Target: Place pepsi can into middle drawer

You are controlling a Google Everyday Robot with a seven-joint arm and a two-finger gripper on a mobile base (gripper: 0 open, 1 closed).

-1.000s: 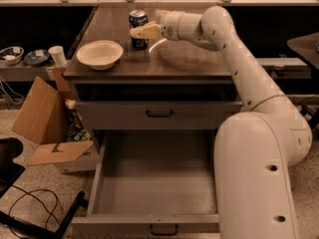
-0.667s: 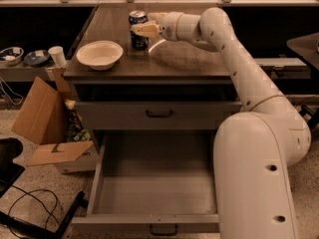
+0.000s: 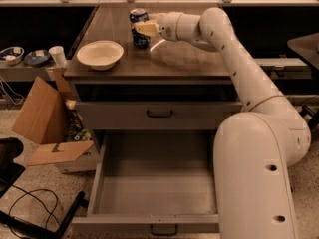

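The pepsi can (image 3: 138, 30), dark blue with a silver top, stands upright near the middle of the wooden cabinet top (image 3: 174, 59). My gripper (image 3: 146, 26) reaches in from the right and its cream fingers (image 3: 147, 28) are closed around the can's upper half. The can's base is at or just above the surface. The middle drawer (image 3: 157, 222) is pulled fully out at the bottom of the view, grey and empty inside, with its dark loop handle at the front edge. The like grey drawer front (image 3: 159, 114) above it is shut.
A cream bowl (image 3: 99, 54) sits on the cabinet top left of the can. A cardboard box (image 3: 47, 128) stands on the floor left of the cabinet. A side shelf holds small bowls (image 3: 25, 56) and a white cup (image 3: 58, 57). My white arm and base (image 3: 254, 173) fill the right side.
The gripper and the pepsi can sit very slightly higher in the view than before. The bowl and the drawers have not moved.
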